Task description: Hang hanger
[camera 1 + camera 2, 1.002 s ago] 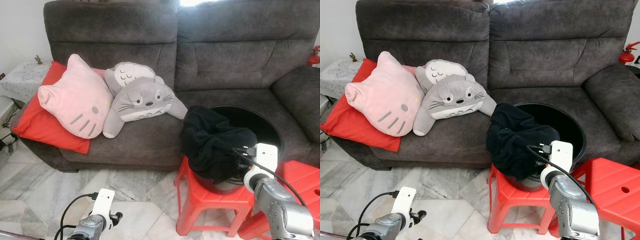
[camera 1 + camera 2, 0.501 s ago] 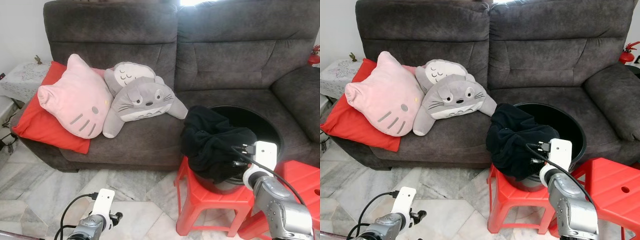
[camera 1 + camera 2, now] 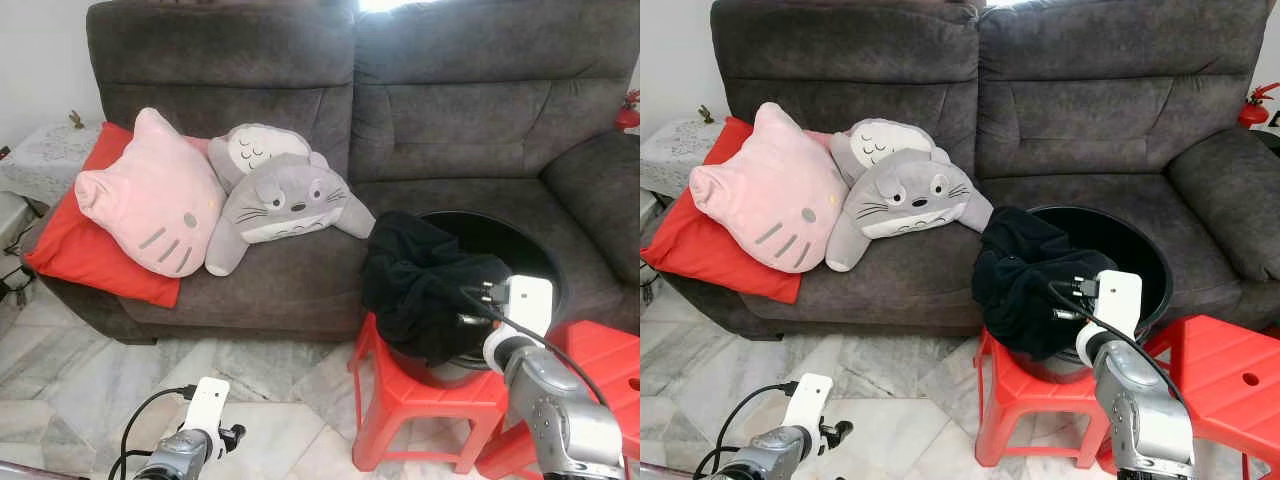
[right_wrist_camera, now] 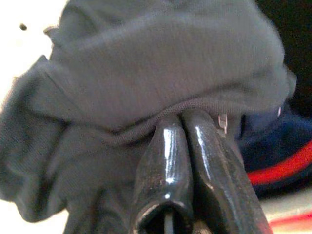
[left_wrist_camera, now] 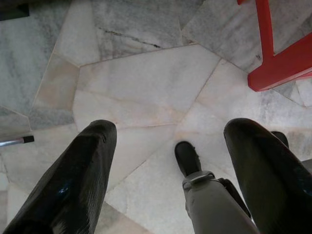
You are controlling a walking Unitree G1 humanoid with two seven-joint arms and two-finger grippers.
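Note:
A black garment hangs over the near rim of a round black basket, which stands on a red plastic stool in front of the sofa. My right gripper is shut, and its tips press into a fold of that dark cloth; I cannot tell whether any cloth is pinched between them. From the head, its wrist sits at the basket's front edge. Red and blue fabric shows beneath the garment. My left gripper hangs low on the left, open over the marble floor. I see no hanger.
A dark grey sofa carries a pink cat cushion, grey plush toys and a red cushion. A second red stool stands at the right. A lace-covered side table is at the left.
My right wrist has edged forward and slightly up, deeper into the black garment at the basket's rim. The left arm has stayed put.

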